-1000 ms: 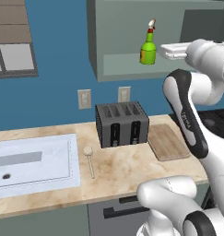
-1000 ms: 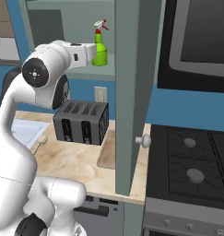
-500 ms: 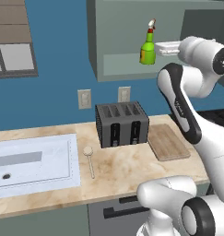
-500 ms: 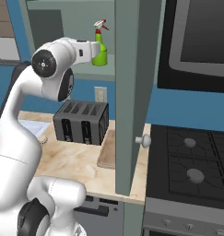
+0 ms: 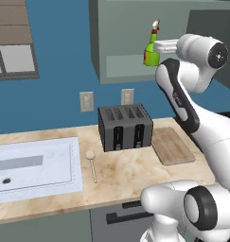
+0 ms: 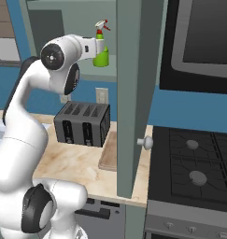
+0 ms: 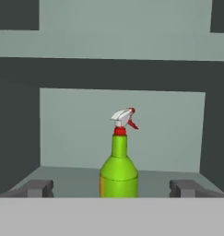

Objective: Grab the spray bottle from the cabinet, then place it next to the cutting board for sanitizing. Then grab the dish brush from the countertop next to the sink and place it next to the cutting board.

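Observation:
The green spray bottle (image 5: 151, 51) (image 6: 101, 55) (image 7: 118, 173) stands upright on the shelf of the open grey-green cabinet (image 5: 120, 45). My gripper (image 5: 157, 46) (image 6: 97, 47) (image 7: 112, 190) is open and level with the bottle, still short of it. In the hand view the bottle is centred between the two spread fingertips (image 7: 39, 188), not gripped. The wooden cutting board (image 5: 172, 145) (image 6: 109, 151) lies on the countertop (image 5: 130, 176) right of the toaster. The pale dish brush (image 5: 92, 163) lies beside the sink (image 5: 31, 163).
A dark toaster (image 5: 125, 126) (image 6: 83, 123) stands below the cabinet against the wall. The cabinet door (image 6: 133, 93) hangs open, its knob (image 6: 145, 141) over the counter's right end. A stove (image 6: 194, 163) sits to the right, with a microwave (image 6: 203, 42) above it.
The arm has carried the hand left toward the cabinet, closing in on the spray bottle. The jaws stayed open and the bottle has not moved.

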Available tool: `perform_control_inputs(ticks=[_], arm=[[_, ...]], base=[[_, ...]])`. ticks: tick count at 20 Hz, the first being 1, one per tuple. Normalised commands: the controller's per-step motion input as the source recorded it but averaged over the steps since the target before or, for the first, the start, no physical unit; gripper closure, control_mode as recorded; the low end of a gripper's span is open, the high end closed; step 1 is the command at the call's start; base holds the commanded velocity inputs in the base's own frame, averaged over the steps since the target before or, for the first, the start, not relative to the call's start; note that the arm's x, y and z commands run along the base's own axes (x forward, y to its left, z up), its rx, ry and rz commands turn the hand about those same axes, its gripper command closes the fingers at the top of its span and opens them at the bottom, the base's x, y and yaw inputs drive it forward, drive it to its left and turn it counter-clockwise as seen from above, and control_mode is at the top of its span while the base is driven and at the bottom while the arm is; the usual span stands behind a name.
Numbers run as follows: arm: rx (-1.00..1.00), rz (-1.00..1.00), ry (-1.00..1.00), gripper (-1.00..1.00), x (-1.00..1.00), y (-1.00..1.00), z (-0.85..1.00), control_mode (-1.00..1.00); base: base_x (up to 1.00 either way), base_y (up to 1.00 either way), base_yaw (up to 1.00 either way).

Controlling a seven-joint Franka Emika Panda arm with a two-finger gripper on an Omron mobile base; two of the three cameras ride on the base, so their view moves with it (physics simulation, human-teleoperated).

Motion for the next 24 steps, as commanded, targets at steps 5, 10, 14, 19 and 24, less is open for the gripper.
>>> perform_control_inputs(ticks=[5, 10, 14, 19, 24], arm=[[0.00, 0.01, 0.00, -1.00, 0.38, -0.02, 0.00, -1.00], [0.00, 0.03, 0.00, -1.00, 0.33, -0.03, -0.02, -1.00], [0.00, 0.01, 0.00, -1.00, 0.19, 0.00, 0.00, -1.00], [0.00, 0.00, 0.00, -1.00, 0.22, 0.00, 0.00, -1.00], [0.00, 0.01, 0.00, -1.00, 0.18, 0.00, -0.01, -1.00]], base=[[0.00, 0.00, 0.00], [0.00, 0.00, 0.00], [0.00, 0.00, 0.00], [0.00, 0.00, 0.00], [0.00, 0.00, 0.00]])
